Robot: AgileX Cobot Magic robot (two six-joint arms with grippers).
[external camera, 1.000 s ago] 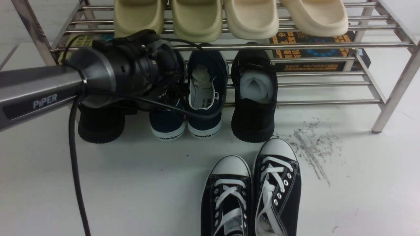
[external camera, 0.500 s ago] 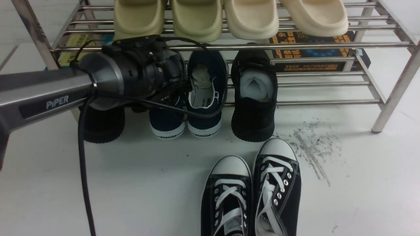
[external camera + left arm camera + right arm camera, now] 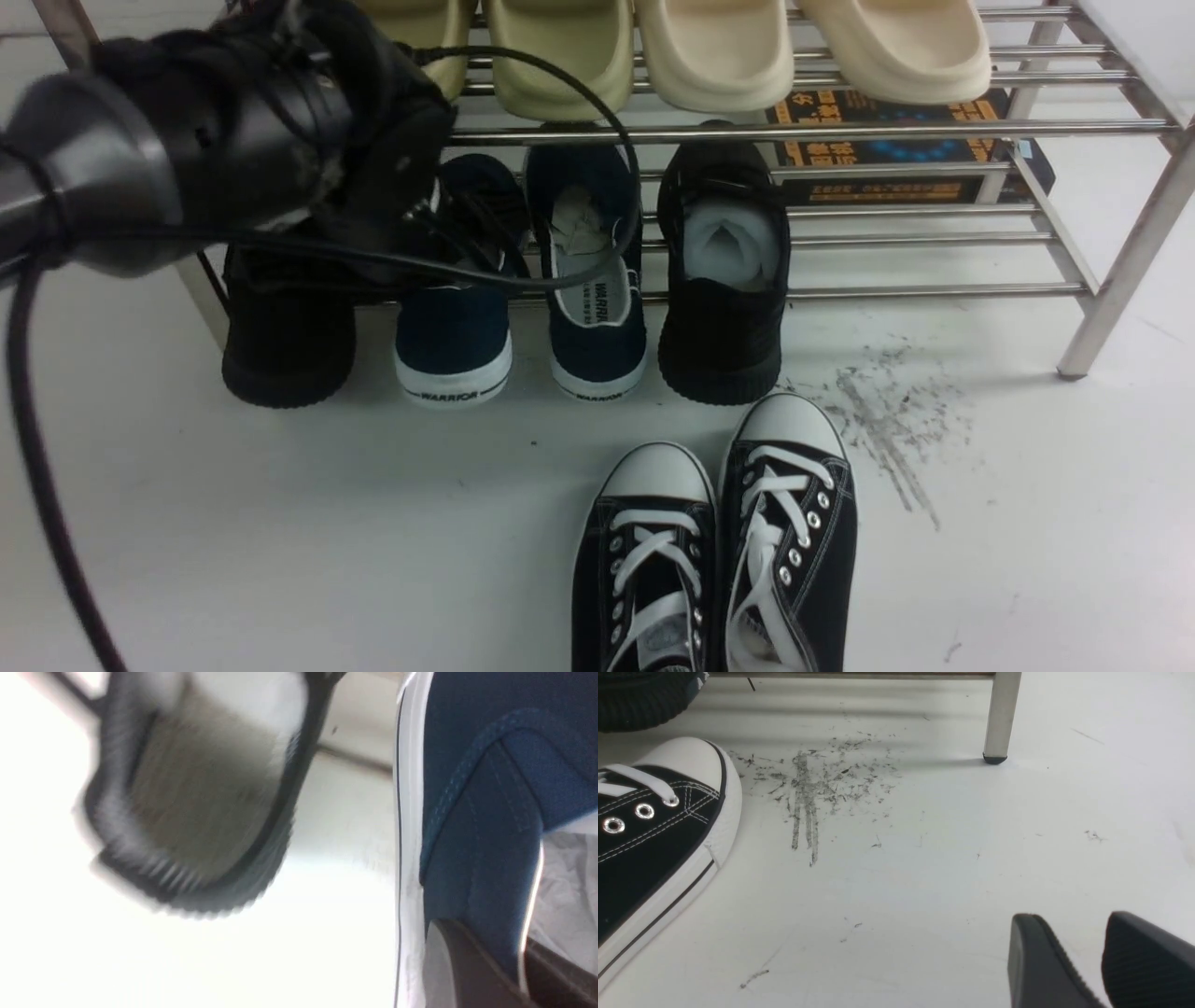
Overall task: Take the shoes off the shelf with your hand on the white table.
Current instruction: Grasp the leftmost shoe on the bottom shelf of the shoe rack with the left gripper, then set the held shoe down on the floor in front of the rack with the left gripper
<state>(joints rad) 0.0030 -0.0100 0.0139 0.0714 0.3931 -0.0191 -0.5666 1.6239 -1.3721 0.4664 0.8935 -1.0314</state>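
The black left gripper (image 3: 495, 952) is pinching the canvas side wall of the left navy blue slip-on shoe with a white rubber sole (image 3: 455, 347), one finger outside and one inside. The black right gripper (image 3: 1078, 926) is hanging low over the plain white table (image 3: 373, 532), jaws apart, gripping nothing. Both navy shoes are sitting heels-in on the lower tier of the shiny steel-bar shelf (image 3: 840, 132), toes poking out past its front bar, the right navy blue slip-on shoe (image 3: 597, 341) near its mate. Risks: the grip is biting only thin canvas, so the shoe is likely to twist or slip out on the pull. The black cable (image 3: 636, 187) is looping over the right shoe and could drag it. The all-black knit sneaker (image 3: 289, 355) alongside could get knocked. Versus a second ago, the jaws have gone from wide to clamped, the wrist is sitting higher and further left, and the gripped shoe has swung away from its mate, which has turned slightly too.
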